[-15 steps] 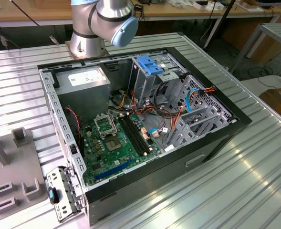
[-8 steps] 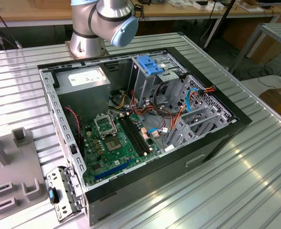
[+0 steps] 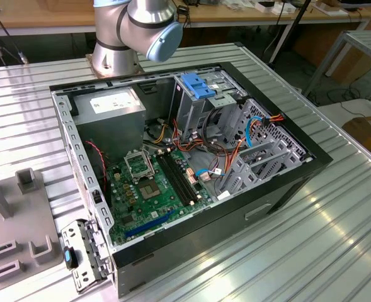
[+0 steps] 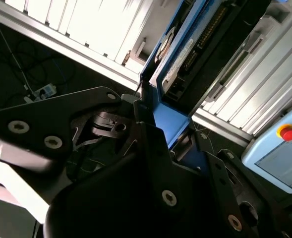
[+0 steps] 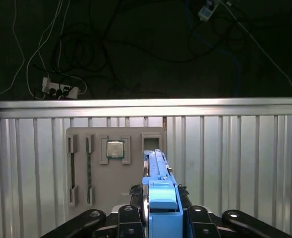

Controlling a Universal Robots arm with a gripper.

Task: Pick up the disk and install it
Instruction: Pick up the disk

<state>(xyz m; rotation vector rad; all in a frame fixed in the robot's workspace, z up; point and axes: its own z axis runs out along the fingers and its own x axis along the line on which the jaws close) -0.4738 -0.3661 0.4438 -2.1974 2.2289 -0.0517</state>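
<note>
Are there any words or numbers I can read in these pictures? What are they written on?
None can be read.
White label on the power supply, exterior view: print too small.
Sticker on the disk held in the tool, second wrist view: too blurred.
Chip on the grey tray, first wrist view: markings too small.

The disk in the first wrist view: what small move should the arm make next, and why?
Probably a short carry toward the open computer case. The gripper is shut on the disk, held edge-on, and beyond it lies the grey fixture tray, not the case. The drive bay with the blue bracket seems the likely seat.
</note>
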